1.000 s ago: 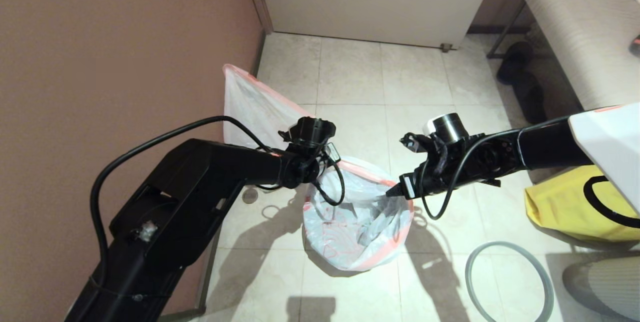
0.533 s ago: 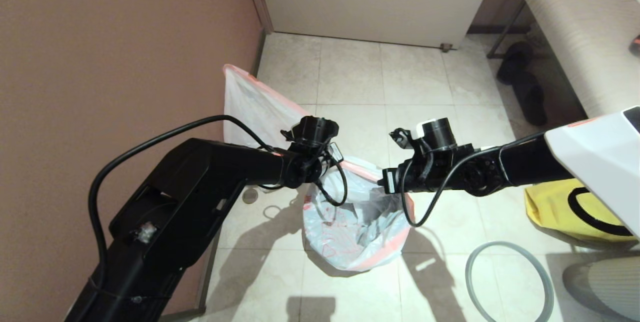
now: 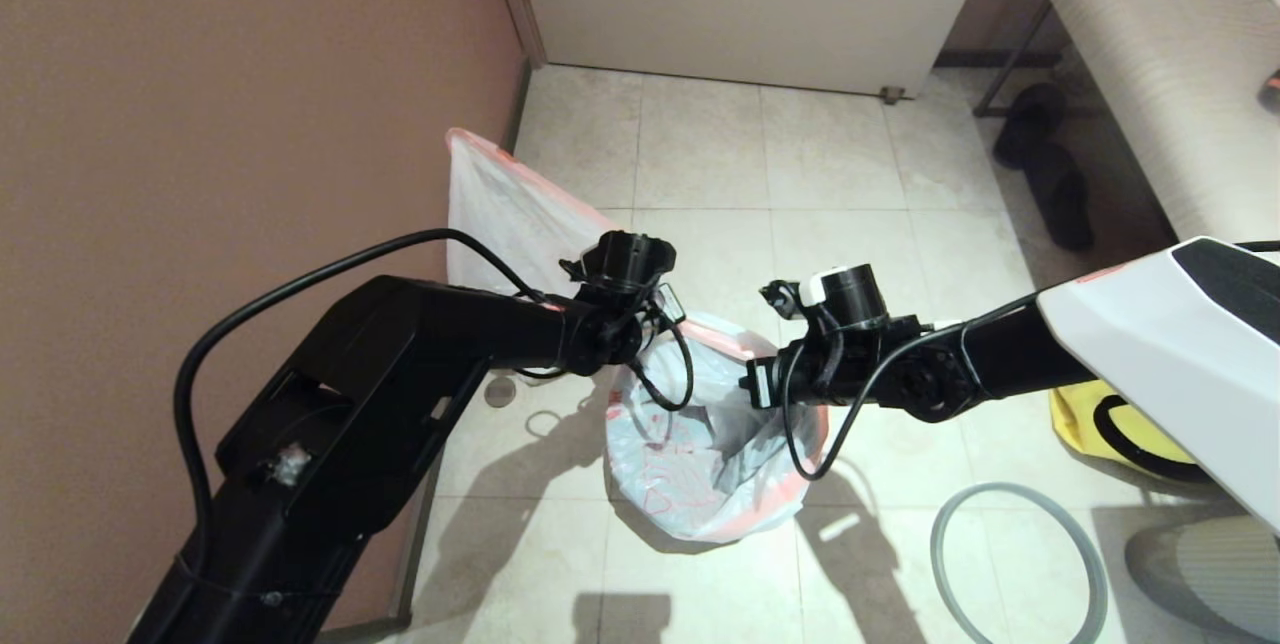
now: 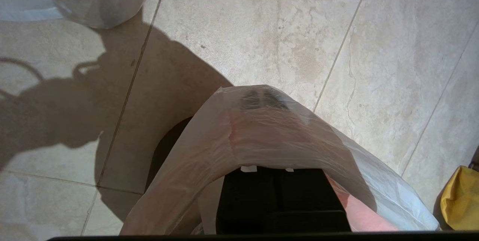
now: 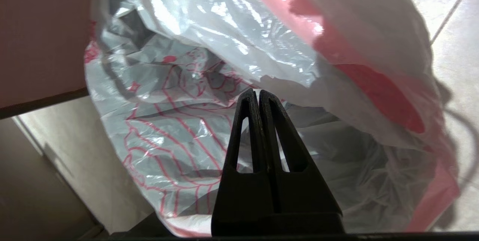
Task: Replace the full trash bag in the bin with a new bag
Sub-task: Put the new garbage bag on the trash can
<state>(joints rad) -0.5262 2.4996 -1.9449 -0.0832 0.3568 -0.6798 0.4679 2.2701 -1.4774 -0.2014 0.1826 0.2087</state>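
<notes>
Both claws hang over the tiled floor [image 3: 840, 154] in the head view. The left claw [image 3: 655, 319] sits at the far-left rim of the new bag [image 3: 700, 444], which stands open on the floor, lining what I take to be the bin; the bin itself is hidden by plastic. The right claw [image 3: 752, 386] is at the bag's right rim. Behind the left arm, against the brown wall [image 3: 250, 104], the full trash bag [image 3: 500, 214] stands upright. A grey ring [image 3: 1020, 564] lies flat on the floor to the right, and a yellow bag [image 3: 1090, 424] shows beyond the right arm.

From the left wrist, the left claw [image 4: 267, 168] is wrapped in pink-edged film; its black fingers lie pressed together with the new bag [image 4: 262, 128] draped over and pinched in them.

From the right wrist, the right claw [image 5: 258, 97] has both fingers pressed flat together, tips against the new bag's [image 5: 179, 121] red-printed plastic; whether any film is caught between them I cannot tell.
</notes>
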